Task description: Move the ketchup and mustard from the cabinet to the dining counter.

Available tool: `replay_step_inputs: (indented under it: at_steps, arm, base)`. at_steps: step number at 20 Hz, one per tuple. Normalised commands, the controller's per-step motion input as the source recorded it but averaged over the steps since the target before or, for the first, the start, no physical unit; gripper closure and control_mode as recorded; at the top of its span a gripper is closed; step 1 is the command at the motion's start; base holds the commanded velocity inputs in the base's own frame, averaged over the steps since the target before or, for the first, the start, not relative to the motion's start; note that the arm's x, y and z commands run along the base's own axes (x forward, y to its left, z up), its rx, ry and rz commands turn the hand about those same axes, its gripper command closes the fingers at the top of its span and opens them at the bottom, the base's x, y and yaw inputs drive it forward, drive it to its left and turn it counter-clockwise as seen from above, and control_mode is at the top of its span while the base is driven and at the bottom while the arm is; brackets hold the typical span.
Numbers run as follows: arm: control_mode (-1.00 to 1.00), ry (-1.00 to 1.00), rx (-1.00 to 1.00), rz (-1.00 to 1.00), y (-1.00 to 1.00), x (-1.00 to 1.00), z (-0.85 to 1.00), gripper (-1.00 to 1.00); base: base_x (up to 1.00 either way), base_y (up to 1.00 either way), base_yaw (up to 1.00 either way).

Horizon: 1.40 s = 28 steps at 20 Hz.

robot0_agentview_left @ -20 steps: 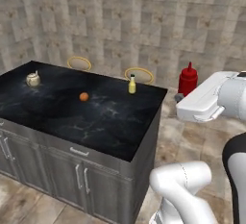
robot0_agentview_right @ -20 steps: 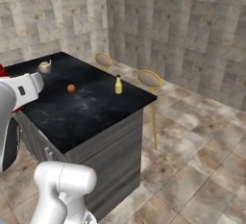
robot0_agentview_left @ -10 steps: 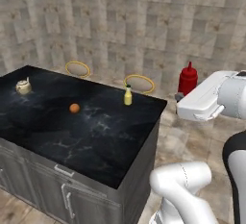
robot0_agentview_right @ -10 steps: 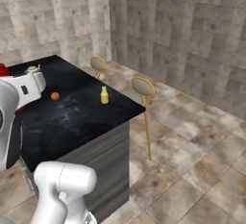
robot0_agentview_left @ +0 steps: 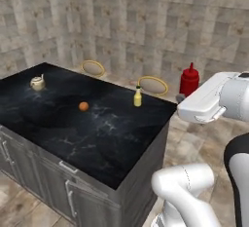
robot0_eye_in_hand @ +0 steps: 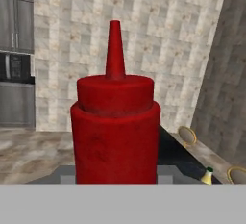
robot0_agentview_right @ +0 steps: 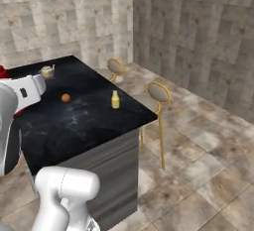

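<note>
**Ketchup in hand, not yet over the counter**

Right, biggest thing first. The dining counter (robot0_agentview_left: pixel 97 138) runs long and dark across the room, two round-backed stools on its far side. From the left base view the arm (robot0_agentview_left: pixel 214 99) hangs off the counter's far right corner, with bare floor beneath it rather than marble.

Risks, as I judge them:
- Letting go here would drop the bottle on the tiles. The hand needs to be well over the top before any release.
- Mustard (robot0_agentview_left: pixel 138 96) stands upright close to the far edge, near that same corner. A low sweep in from the right could clip it and knock it off or over.
- The bottle is tall and slim; set down tilted or from height, it likely topples.
- Orange ball (robot0_agentview_left: pixel 83 106) and teapot (robot0_agentview_left: pixel 37 82) sit well apart, further left. Low risk if placement stays near the right end.

Ketchup (robot0_eye_in_hand: pixel 115 131) stands upright and dead centre in the hand view, nozzle up, filling the space between the fingers. The gripper (robot0_eye_in_hand: pixel 115 172) is spread wide and clamped on the bottle's body; the fingertips themselves are hidden behind it, so exact contact can't be made out. In the left base view the bottle's red top pokes up just behind the hand.
</note>
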Motion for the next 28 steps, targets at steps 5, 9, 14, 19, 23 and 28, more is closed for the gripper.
replay_step_inputs:
  at_steps: [5,9,14,19,23,28]
  arm:
    - [1.00,0.00,0.00,0.00,0.00,0.00,0.00,1.00]
    - [1.00,0.00,0.00,0.00,0.00,0.00,0.00,1.00]
    - [1.00,0.00,0.00,0.00,0.00,0.00,0.00,1.00]
    - [1.00,0.00,0.00,0.00,0.00,0.00,0.00,1.00]
    - [1.00,0.00,0.00,0.00,0.00,0.00,0.00,1.00]
    - [1.00,0.00,0.00,0.00,0.00,0.00,0.00,1.00]
  base:
    - [0.08,-0.78,0.11]
    - [0.08,-0.85,0.05]
    - [0.21,-0.82,0.10]
    - [0.29,-0.75,0.13]
    - [0.29,-0.63,0.16]
    - [0.22,-0.53,0.21]
